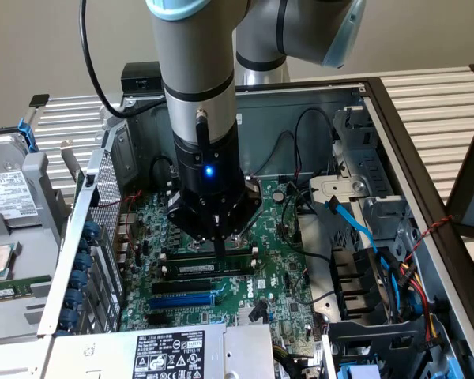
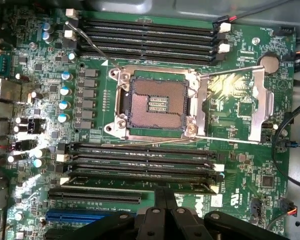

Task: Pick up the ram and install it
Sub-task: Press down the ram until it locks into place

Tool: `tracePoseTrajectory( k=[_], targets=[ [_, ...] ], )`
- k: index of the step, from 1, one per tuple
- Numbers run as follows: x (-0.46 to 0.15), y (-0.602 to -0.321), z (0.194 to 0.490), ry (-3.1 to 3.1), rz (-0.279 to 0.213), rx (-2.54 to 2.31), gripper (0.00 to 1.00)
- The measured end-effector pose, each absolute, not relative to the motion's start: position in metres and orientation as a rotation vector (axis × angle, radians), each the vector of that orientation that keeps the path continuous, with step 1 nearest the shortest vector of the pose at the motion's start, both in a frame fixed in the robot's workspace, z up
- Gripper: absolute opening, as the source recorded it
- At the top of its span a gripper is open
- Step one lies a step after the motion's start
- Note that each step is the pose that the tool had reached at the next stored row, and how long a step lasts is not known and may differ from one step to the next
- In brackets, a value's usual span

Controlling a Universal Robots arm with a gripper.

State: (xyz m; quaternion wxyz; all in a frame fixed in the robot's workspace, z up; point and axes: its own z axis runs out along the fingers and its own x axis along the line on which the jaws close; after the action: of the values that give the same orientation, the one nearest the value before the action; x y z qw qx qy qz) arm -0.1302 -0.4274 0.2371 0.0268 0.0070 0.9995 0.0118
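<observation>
Even indoor light, glare on the motherboard (image 2: 240, 110) capacitors in wrist view, soft focus throughout

A computer repair bench: an opened PC case (image 1: 395, 118) exposes its motherboard (image 2: 240, 107), with loose parts beside it.

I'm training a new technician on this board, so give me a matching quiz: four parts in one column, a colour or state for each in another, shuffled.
Parts:
1. ram
2. processor socket
3. coin battery
4. card slot

Descriptions:
a. round, silver
b. blue
c. long, dark green, just in front of the gripper
d. open, cover swung aside

Pairs: 1-c, 2-d, 3-a, 4-b
</observation>
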Motion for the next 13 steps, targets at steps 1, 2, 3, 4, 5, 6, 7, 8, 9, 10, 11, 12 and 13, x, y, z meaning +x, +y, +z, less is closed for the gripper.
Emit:
tracePoseTrajectory(
  k=[1,2,3,4,5,6,7,8,9,10,11,12,13],
  targets=[
    [-0.1302,-0.4274,0.2371,3.087,0.036,0.046,0.11],
    [-0.1302,-0.4274,0.2371,3.086,0.035,0.072,0.11],
    [-0.1302,-0.4274,0.2371,3.086,0.035,0.098,0.11],
    [-0.1303,-0.4274,0.2371,3.085,0.034,0.117,0.11],
    [-0.1303,-0.4274,0.2372,3.085,0.034,0.118,0.11],
    [-0.1303,-0.4274,0.2371,3.085,0.034,0.119,0.11],
    [-0.1303,-0.4274,0.2371,3.085,0.034,0.119,0.11],
    [-0.1303,-0.4274,0.2371,3.085,0.034,0.119,0.11],
    [-0.1303,-0.4274,0.2371,3.085,0.034,0.118,0.11],
    [-0.1303,-0.4274,0.2371,3.085,0.034,0.119,0.11],
    [-0.1303,-0.4274,0.2371,3.085,0.034,0.119,0.11],
    [-0.1303,-0.4274,0.2371,3.085,0.034,0.118,0.11],
    [-0.1303,-0.4274,0.2371,3.085,0.034,0.119,0.11]
  ],
)
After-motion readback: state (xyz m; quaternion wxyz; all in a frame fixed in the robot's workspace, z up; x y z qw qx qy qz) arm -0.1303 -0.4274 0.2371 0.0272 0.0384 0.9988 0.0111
